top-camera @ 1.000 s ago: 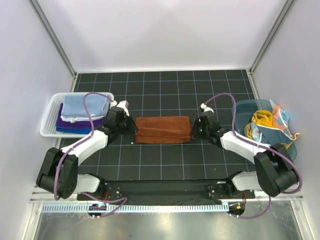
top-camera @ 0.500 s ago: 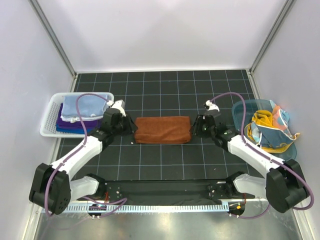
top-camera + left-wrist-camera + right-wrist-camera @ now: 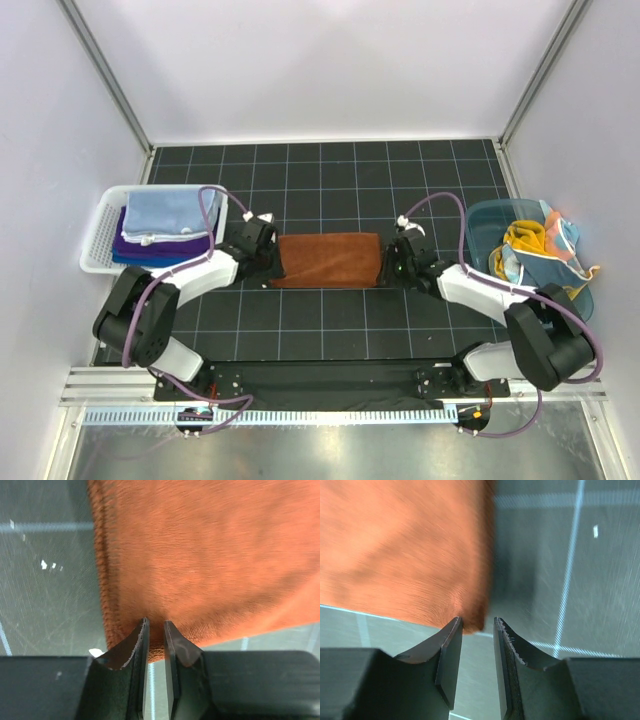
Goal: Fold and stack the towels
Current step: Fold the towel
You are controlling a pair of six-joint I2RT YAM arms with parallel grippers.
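Black gridded table (image 3: 330, 170) inside white walls. Nearest, the left gripper (image 3: 156, 625) has its jaws narrow about a corner hem of the rust-brown towel (image 3: 328, 258), which lies mid-table; whether it grips is unclear. The right gripper (image 3: 477, 622) gapes at the opposite end, probably readying a fold. Only overhead shows what lies beyond: folded towels (image 3: 165, 215) stacked in a basket (image 3: 97, 250), unfolded towels (image 3: 540, 250) in a tub (image 3: 485, 225).

Both arms are stretched low and angled inward, facing each other. On the left gripper (image 3: 156, 624), the jaws are down to a narrow slit. On the right gripper (image 3: 478, 620), they stand clearly apart.
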